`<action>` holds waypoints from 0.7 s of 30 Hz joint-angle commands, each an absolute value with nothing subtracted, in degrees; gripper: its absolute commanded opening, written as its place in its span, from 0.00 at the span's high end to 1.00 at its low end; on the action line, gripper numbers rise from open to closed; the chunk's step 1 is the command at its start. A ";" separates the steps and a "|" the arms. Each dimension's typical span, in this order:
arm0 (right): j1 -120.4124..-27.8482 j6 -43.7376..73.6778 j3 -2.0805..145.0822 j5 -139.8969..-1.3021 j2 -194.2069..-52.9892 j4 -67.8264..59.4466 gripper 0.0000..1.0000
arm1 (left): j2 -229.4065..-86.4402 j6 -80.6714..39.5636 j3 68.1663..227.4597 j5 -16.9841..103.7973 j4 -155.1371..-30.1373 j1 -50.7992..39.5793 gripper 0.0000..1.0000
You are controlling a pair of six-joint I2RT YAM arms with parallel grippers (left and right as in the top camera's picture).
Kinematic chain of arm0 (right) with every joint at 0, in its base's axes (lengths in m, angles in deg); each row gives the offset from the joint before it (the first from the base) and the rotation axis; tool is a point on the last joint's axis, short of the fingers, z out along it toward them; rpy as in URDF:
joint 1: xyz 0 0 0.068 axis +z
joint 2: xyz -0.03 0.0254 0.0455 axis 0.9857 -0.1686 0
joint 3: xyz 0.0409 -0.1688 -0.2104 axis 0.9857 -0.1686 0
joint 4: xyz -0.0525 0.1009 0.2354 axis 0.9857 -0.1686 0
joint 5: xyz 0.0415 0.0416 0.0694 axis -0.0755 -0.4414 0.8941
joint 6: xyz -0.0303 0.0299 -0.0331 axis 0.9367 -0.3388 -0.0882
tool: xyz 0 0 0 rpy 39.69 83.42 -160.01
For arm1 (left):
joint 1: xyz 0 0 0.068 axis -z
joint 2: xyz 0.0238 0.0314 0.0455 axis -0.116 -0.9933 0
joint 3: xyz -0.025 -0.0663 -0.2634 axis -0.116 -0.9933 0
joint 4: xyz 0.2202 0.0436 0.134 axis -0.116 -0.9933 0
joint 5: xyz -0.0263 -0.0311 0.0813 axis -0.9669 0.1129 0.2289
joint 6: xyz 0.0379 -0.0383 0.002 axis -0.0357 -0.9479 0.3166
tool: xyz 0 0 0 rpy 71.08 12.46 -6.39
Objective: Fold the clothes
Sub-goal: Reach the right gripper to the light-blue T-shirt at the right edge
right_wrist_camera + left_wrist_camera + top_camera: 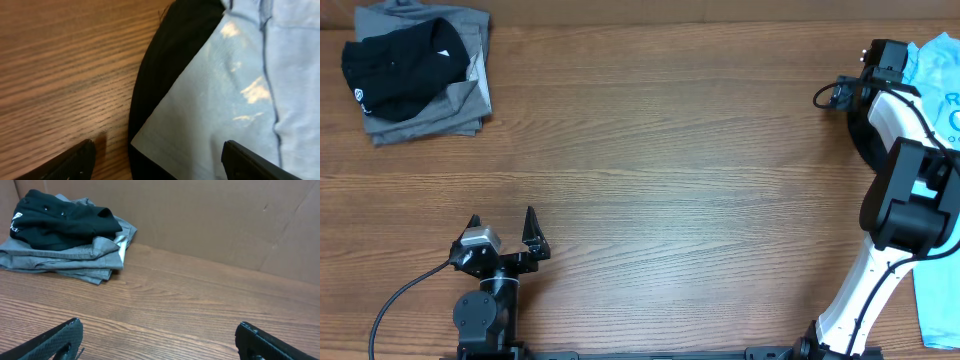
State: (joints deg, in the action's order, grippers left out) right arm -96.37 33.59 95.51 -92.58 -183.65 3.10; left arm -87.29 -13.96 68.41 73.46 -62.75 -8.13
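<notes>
Looking at the table (670,150) as reference:

- Left gripper (502,222): parked at the table's near edge, left of centre. Jaws spread wide, nothing between them, only bare wood under the fingers (60,339).
- Right gripper (160,162): out at the table's far-right corner, with the white right arm (880,270) reaching up along the table's right side. Jaws spread. One finger (75,160) is over the wood and the other is over blue cloth. Nothing is pinched. Can't tell whether the tips touch the fabric.
- Light-blue T-shirt (932,58): at the table's right edge, partly under the arm, with bits of printed lettering showing. More of it shows near the table's near-right corner. Unfolded, spread loosely.
- In the right wrist view, a corner of the light-blue T-shirt (240,100) sits between the fingers and lies on top of the black T-shirt (165,60).
- The black T-shirt's curved edge rests directly on the table, sticking out past the blue one toward the table's centre.
- Folded pile at the table's far-left corner: a grey garment (470,100) underneath and a black garment (400,65) with a small white mark on top. Well apart from both grippers.
- Brown cardboard wall (225,220) stands along the table's far edge behind the pile.
</notes>
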 commanded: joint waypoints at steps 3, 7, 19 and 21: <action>-96.30 33.37 96.65 -93.17 -185.46 4.54 0.21 | -86.96 -12.61 68.21 74.40 -62.53 -7.76 0.00; -96.35 33.18 96.65 -93.12 -185.62 4.78 0.24 | -86.96 -12.63 68.21 74.38 -62.53 -7.76 0.00; -96.41 33.16 96.58 -92.53 -185.64 5.72 0.27 | -86.96 -12.61 68.21 74.40 -62.53 -7.76 0.00; -96.46 33.18 96.58 -92.53 -185.73 5.96 0.27 | -86.96 -12.61 68.21 74.40 -62.53 -7.76 0.00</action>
